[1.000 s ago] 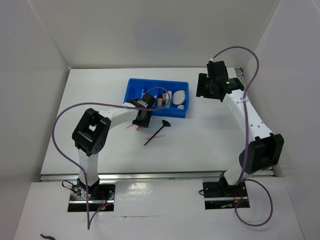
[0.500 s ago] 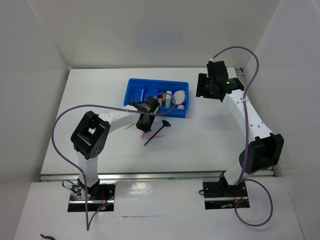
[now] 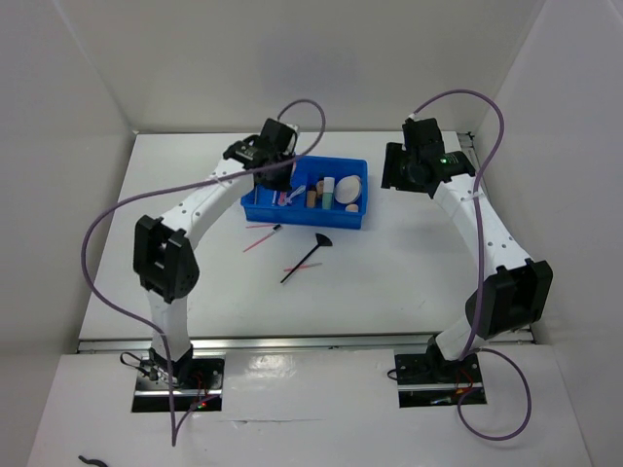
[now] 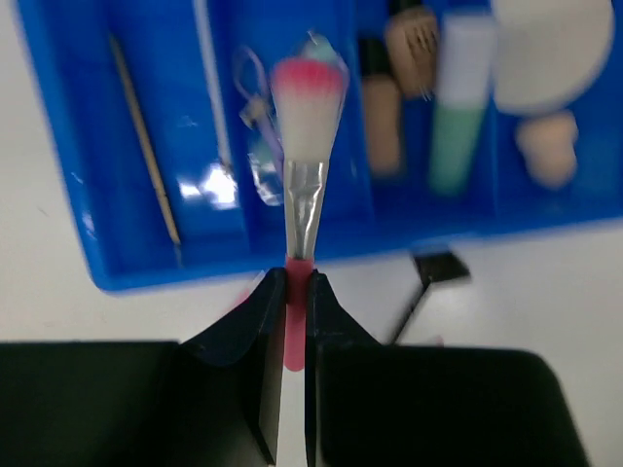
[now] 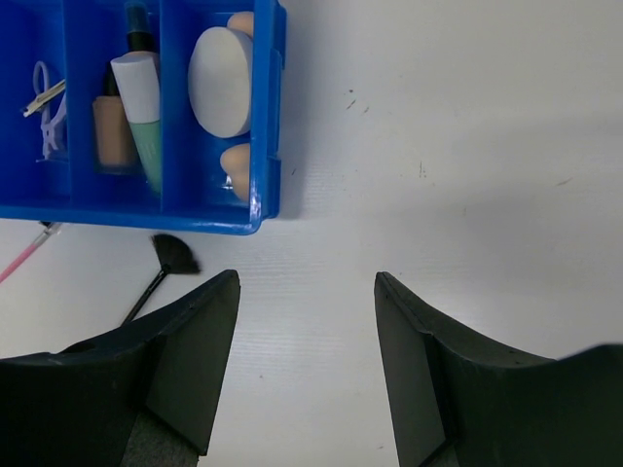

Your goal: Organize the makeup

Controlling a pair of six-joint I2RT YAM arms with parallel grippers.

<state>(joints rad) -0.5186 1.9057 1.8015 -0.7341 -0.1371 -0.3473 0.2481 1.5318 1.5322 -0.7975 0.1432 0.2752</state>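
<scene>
1. The left gripper (image 4: 295,290) is clamped tight on the pink handle of a fluffy pink-tipped brush (image 4: 306,117), bristles pointing straight out ahead of the fingers.
2. The brush head hangs over a middle compartment of the blue tray (image 4: 146,272); whether it touches anything there is hard to tell.
3. Ahead and to the right of that hand, inside the tray, sit a beige bottle (image 4: 382,126), a mint-green tube (image 4: 458,136), a round cream puff (image 4: 550,39) and a peach sponge (image 4: 547,151).
4. Ahead-left, a thin stick (image 4: 146,156) lies in the end compartment.
5. Just right of the fingertips, outside the tray, a black brush (image 4: 438,269) lies on the table (image 4: 545,282).
6. The right gripper (image 5: 307,284) hovers over the table with its jaws spread, gripping nothing, and the tray is ahead-left of it.
</scene>
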